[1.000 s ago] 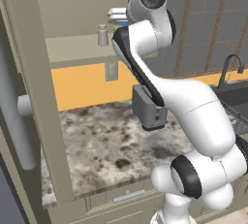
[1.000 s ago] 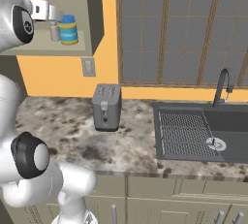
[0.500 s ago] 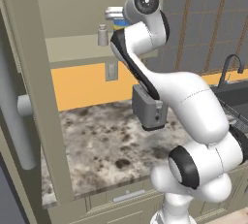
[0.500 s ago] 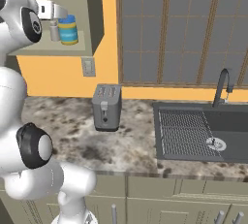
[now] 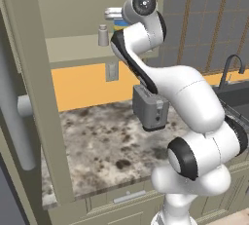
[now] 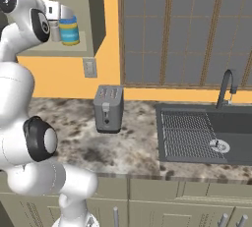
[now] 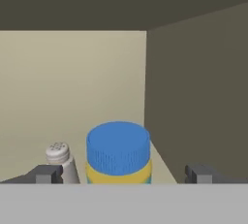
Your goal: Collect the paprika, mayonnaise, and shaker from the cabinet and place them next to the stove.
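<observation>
The cabinet stands open, its door swung out to the left. On its shelf is the mayonnaise, a blue-lidded jar, also seen as the mayonnaise. To its left stands the small grey shaker, the same shaker. My gripper is open, level with the jar's lid, one fingertip on each side and apart from it. From the base, the gripper reaches into the cabinet, just above the jar. The paprika and the stove are out of view.
A grey toaster sits on the speckled counter below the cabinet. A black sink with a faucet lies to the right. The cabinet's right wall is close to the jar. The door's bar handle juts out at left.
The hand has moved a little further into the cabinet toward the mayonnaise. Its jaws stay open. The jar and shaker have not moved.
</observation>
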Controlling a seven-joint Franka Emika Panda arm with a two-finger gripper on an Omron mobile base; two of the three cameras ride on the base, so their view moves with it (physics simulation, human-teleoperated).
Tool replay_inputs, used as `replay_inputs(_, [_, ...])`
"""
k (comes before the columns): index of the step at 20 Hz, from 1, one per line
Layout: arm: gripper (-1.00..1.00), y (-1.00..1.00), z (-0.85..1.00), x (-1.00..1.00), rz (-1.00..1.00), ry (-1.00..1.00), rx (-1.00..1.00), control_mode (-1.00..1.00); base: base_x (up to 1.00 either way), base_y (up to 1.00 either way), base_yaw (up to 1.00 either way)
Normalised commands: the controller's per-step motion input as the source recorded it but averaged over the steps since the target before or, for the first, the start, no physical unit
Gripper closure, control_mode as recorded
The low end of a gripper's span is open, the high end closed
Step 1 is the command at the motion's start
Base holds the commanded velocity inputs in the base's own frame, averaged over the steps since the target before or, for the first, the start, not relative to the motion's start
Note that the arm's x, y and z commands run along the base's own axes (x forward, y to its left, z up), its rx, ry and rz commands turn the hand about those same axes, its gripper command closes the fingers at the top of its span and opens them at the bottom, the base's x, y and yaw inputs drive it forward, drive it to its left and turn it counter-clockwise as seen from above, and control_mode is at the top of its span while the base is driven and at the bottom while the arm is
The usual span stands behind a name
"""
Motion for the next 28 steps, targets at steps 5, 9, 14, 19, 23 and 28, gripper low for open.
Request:
replay_inputs(5, [-1.0, 0.0, -0.12, 0.23, 0.0, 0.0, 0.0, -1.0, 0.0, 0.0, 0.0])
replay_inputs(9, [-1.0, 0.0, -0.06, 0.17, 0.0, 0.0, 0.0, -1.0, 0.0, 0.0, 0.0])
replay_inputs(14, [-1.0, 0.0, -0.11, 0.21, 0.0, 0.0, 0.0, -1.0, 0.0, 0.0, 0.0])
replay_inputs(19, [-1.0, 0.0, -0.21, 0.18, 0.0, 0.0, 0.0, -1.0, 0.0, 0.0, 0.0])
replay_inputs(23, [-1.0, 0.0, -0.02, 0.17, 0.0, 0.0, 0.0, -1.0, 0.0, 0.0, 0.0])
replay_inputs(28, [-1.0, 0.0, 0.0, 0.16, 0.0, 0.0, 0.0, -1.0, 0.0, 0.0, 0.0])
